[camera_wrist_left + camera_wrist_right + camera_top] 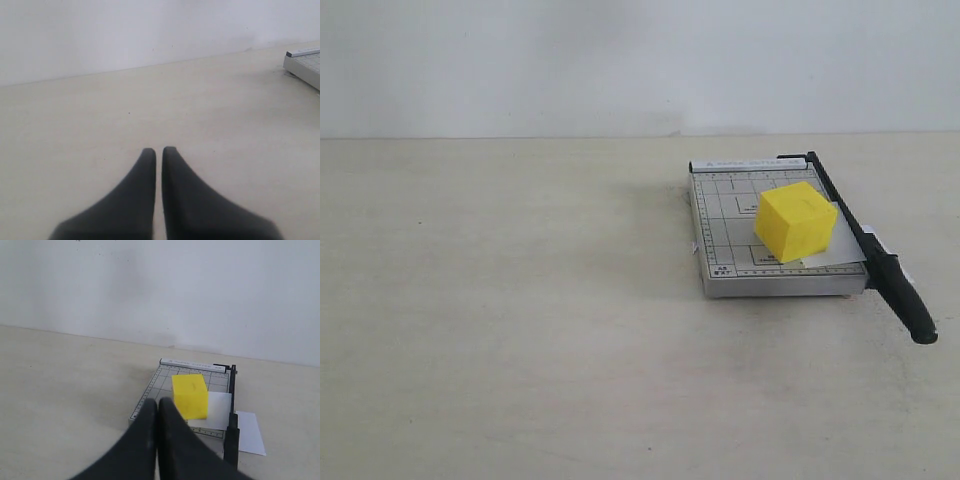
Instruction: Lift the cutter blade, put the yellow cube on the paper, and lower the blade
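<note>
The yellow cube (795,221) (190,395) rests on the white paper (840,248) (220,410), which lies on the grey gridded cutter board (722,215) (160,385). Lowered flat along the board's right edge is the cutter blade (872,247) (231,427), its thick black handle jutting past the front. Part of the paper (250,432) sticks out beyond the blade. My right gripper (158,402) is shut and empty, held back in front of the board. My left gripper (158,149) is shut and empty over bare table, with only the board's corner (305,62) in its view. Neither gripper shows in the exterior view.
A beige tabletop (500,300) stretches left of and in front of the cutter. A white wall (620,60) stands behind the table's far edge.
</note>
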Motion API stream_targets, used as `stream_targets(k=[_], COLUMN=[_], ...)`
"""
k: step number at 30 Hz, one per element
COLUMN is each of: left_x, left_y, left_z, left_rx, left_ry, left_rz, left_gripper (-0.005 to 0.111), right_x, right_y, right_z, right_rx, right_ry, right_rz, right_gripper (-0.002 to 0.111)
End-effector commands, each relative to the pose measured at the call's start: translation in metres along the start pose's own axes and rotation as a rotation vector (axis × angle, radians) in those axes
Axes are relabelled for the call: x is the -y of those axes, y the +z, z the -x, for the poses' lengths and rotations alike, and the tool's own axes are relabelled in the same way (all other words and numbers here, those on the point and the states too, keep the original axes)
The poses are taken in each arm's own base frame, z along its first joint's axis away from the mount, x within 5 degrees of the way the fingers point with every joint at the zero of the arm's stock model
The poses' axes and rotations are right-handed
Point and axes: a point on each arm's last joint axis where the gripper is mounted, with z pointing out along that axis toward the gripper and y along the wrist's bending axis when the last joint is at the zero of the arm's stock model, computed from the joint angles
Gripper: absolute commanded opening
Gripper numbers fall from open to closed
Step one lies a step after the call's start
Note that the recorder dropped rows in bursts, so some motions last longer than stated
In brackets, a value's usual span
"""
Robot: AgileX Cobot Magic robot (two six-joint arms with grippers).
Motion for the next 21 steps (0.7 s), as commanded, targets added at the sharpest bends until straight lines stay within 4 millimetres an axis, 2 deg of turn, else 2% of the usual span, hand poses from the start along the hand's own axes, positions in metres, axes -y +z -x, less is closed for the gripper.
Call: stream_targets(k=[1,10,21], left_x=[0.000,0.000,0.000], left_y=[0.000,0.000,0.000], left_z=[0.000,0.000,0.000], left_rx=[0.004,0.004,0.004], left_ry=[0.006,0.006,0.006], left_rz=[0.004,0.004,0.004], left_gripper=[0.004,0.004,0.004], right_x=[0.000,0.009,0.023], right_y=[-0.001,0.002,0.024], right_z=[0.001,0.010,-0.030], right_rx=[0.011,0.189,0.194], right_ry=[-0.005,-0.069,0.009], right_rz=[-0.001,-0.093,-0.173], right_gripper=[0.000,0.000,0.000])
